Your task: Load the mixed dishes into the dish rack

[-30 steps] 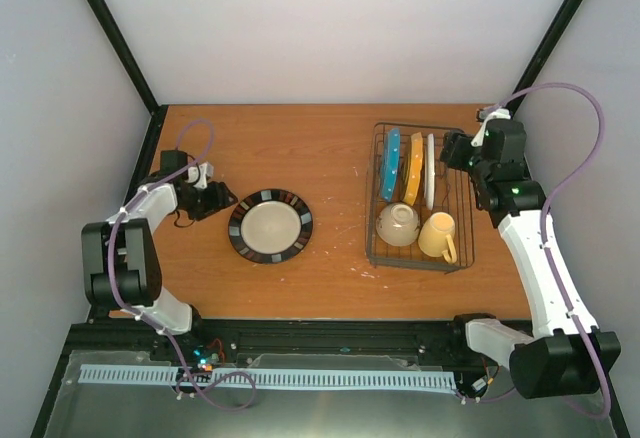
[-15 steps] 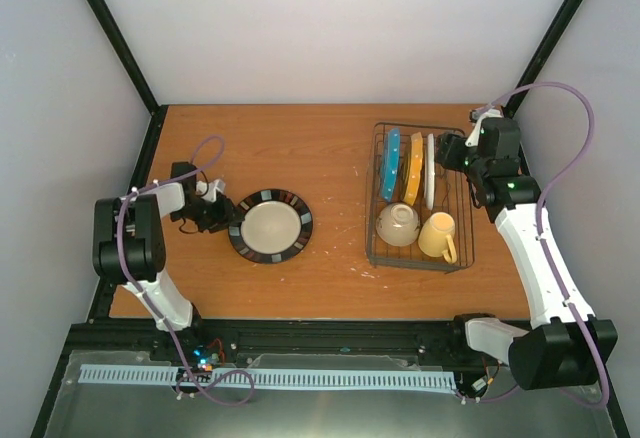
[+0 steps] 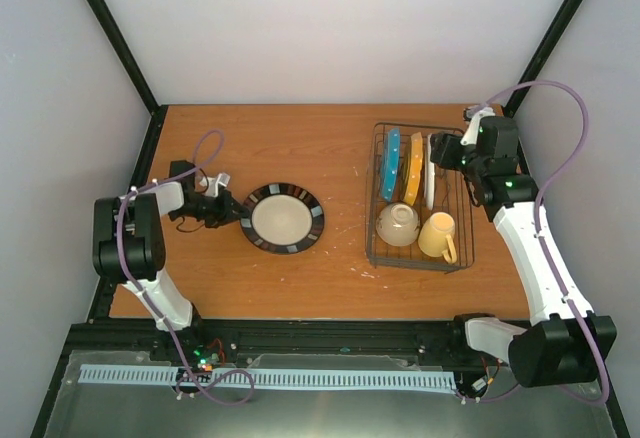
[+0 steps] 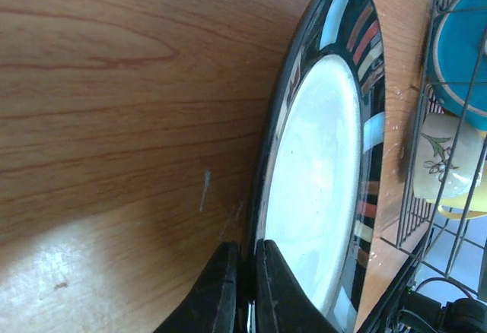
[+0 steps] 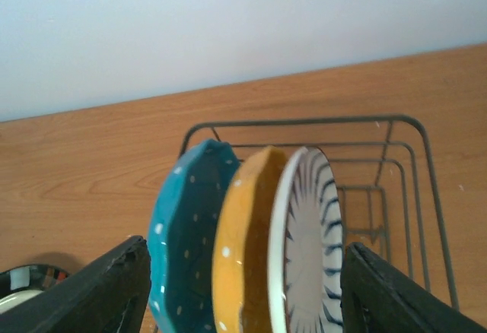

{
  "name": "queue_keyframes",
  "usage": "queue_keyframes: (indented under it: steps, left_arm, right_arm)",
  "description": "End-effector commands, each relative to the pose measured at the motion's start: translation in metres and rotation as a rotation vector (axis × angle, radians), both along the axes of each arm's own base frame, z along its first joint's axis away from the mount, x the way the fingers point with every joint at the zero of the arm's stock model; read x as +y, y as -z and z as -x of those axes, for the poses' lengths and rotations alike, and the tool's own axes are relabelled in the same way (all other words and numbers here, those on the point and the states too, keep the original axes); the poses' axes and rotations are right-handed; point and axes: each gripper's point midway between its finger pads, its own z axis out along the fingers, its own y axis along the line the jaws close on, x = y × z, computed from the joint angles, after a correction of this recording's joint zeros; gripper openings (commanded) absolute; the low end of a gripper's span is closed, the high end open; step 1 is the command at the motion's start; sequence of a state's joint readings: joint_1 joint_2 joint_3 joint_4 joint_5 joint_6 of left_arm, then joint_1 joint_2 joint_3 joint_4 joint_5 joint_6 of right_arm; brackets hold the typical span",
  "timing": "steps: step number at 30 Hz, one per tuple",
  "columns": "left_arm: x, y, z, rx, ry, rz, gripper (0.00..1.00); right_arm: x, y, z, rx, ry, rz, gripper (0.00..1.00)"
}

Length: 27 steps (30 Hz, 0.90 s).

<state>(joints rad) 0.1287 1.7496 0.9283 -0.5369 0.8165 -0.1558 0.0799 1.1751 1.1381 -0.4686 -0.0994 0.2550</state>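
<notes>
A round plate with a black rim of coloured dashes and a cream centre lies on the wooden table, left of the dish rack. My left gripper is shut on its left rim; in the left wrist view the fingertips pinch the plate edge. In the rack stand a teal dotted plate, an orange-yellow plate and a white black-striped plate, with a cream bowl and a yellow mug in front. My right gripper is open, its fingers above and to the right of the three upright plates.
The rack's far wire rim sits close to the back wall. Black frame posts stand at the table's back corners. The dark plate's edge shows at the lower left of the right wrist view.
My left gripper has shut on the dark-rimmed plate's rim and the plate has shifted to the right. The right gripper has moved slightly closer over the racked plates.
</notes>
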Motion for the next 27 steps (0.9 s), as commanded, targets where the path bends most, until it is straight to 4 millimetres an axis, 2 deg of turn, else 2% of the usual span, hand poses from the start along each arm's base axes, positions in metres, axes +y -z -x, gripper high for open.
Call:
queue_keyframes:
  steps: [1,2,4,5,6,8,11,13,15,17,20,27]
  left_arm:
    - [0.003,-0.027,-0.010,-0.063,-0.020,-0.042,0.01]
    - [0.001,-0.041,-0.014,-0.087,-0.022,-0.036,0.01]
    - [0.000,-0.080,-0.028,-0.153,-0.057,-0.030,0.00]
    - [-0.001,-0.097,-0.033,-0.176,-0.075,-0.017,0.00]
    - [-0.002,-0.114,-0.038,-0.195,-0.090,-0.001,0.01]
    - [-0.005,-0.142,-0.042,-0.219,-0.099,0.016,0.01]
    - [-0.011,-0.171,-0.043,-0.246,-0.098,0.011,0.01]
    - [-0.013,-0.187,-0.043,-0.264,-0.102,0.007,0.01]
    - [-0.014,-0.198,-0.043,-0.275,-0.112,0.006,0.01]
    - [-0.014,-0.207,-0.042,-0.278,-0.121,0.006,0.00]
    - [-0.016,-0.214,-0.038,-0.274,-0.122,-0.002,0.01]
    - [-0.021,-0.223,-0.023,-0.275,-0.112,0.030,0.01]
  right_arm:
    - [0.038,-0.032,0.005,-0.161,-0.171,-0.003,0.66]
    - [0.053,-0.038,0.010,-0.211,-0.215,0.038,0.63]
    - [0.099,-0.045,0.027,-0.310,-0.349,0.146,0.49]
    - [0.121,-0.044,0.038,-0.358,-0.404,0.216,0.47]
    - [0.145,-0.042,0.051,-0.406,-0.467,0.287,0.53]
    - [0.181,-0.031,0.071,-0.450,-0.537,0.432,0.64]
    - [0.229,0.009,0.098,-0.442,-0.643,0.644,0.72]
    - [0.249,0.033,0.111,-0.457,-0.681,0.786,0.72]
    - [0.262,0.048,0.119,-0.488,-0.688,0.892,0.73]
    - [0.274,0.057,0.123,-0.519,-0.702,0.926,0.74]
    - [0.291,0.061,0.123,-0.555,-0.716,0.947,0.75]
    - [0.320,0.078,0.109,-0.609,-0.736,1.066,0.76]
